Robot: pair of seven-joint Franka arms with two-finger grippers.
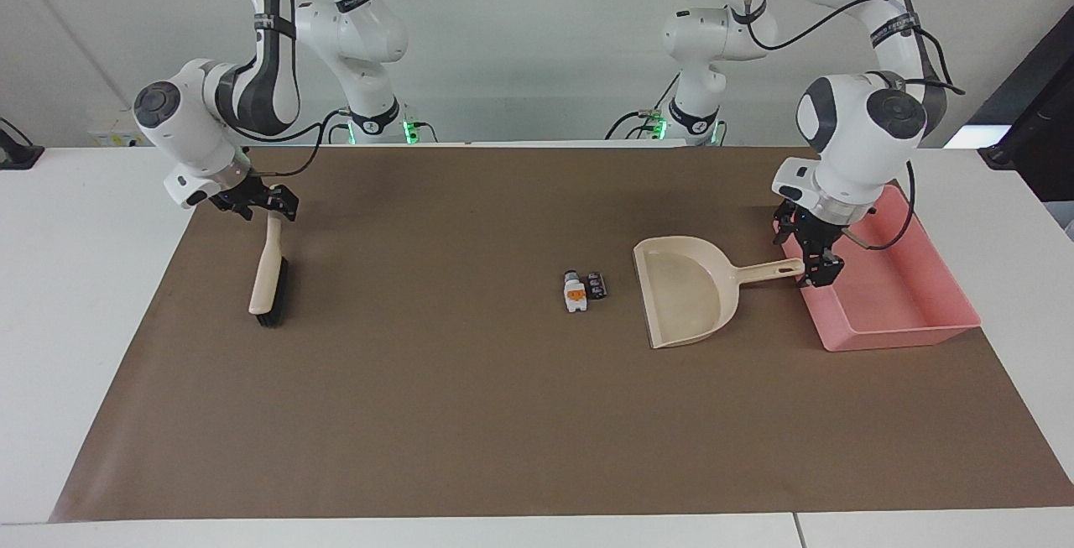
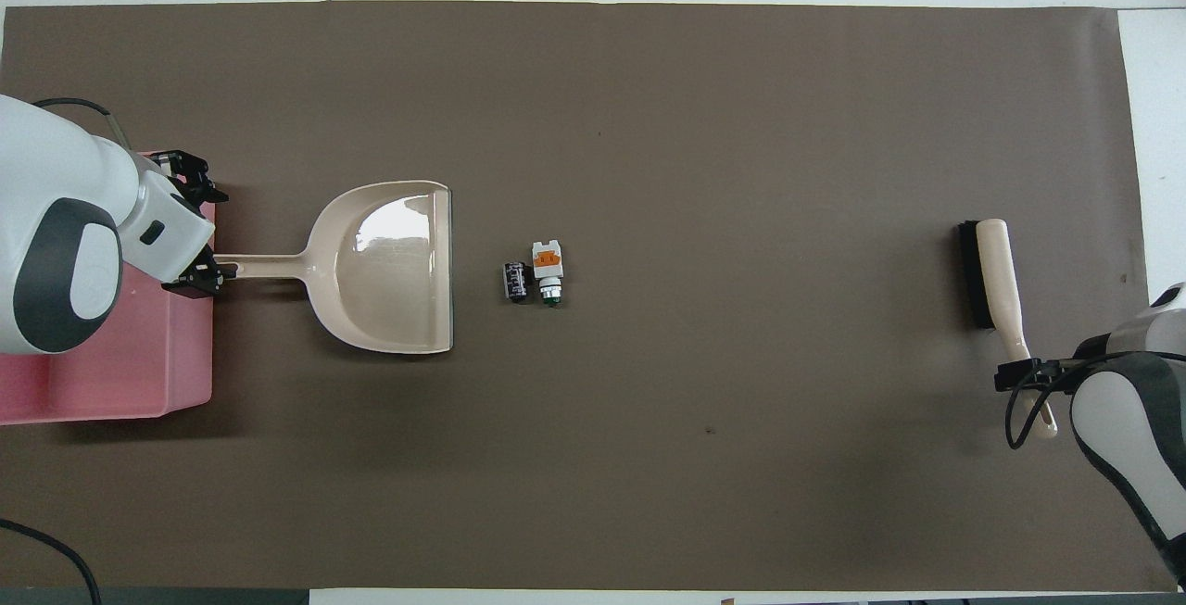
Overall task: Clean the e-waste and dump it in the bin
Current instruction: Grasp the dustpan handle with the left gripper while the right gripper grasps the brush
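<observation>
A: Both arms are working at once here. The left gripper (image 1: 802, 258) is hanging low over the tip of the dustpan handle (image 1: 759, 271), right where it meets the near wall of the pink bin (image 1: 889, 336).

B: And its fingers (image 2: 197, 282) are standing spread wide, one on each side of that handle tip. Nothing is being pinched.

A: The beige dustpan (image 1: 684, 292) itself is lying flat on the brown mat (image 1: 461, 414), its handle pointing at the bin, its open mouth facing the e-waste.

B: Let's look at that e-waste. The white piece with the orange patch (image 1: 574, 294) and the small black component (image 1: 596, 284) are sitting side by side in the middle of the mat, touching or nearly so. The black one is lying between the white one and the dustpan's mouth, just short of it.

A: The bin is sitting at the left arm's end of the table (image 1: 75, 279), and neither piece is lying in it.

B: Over at the right arm's end, the right gripper (image 1: 258, 206) is sitting down at the handle end of the hand brush (image 1: 268, 279), the end nearer to the robots.

A: Is it gripping that handle?

B: I cannot tell. The brush is resting on the mat, black bristles at the end farther from the robots, well apart from the e-waste
</observation>
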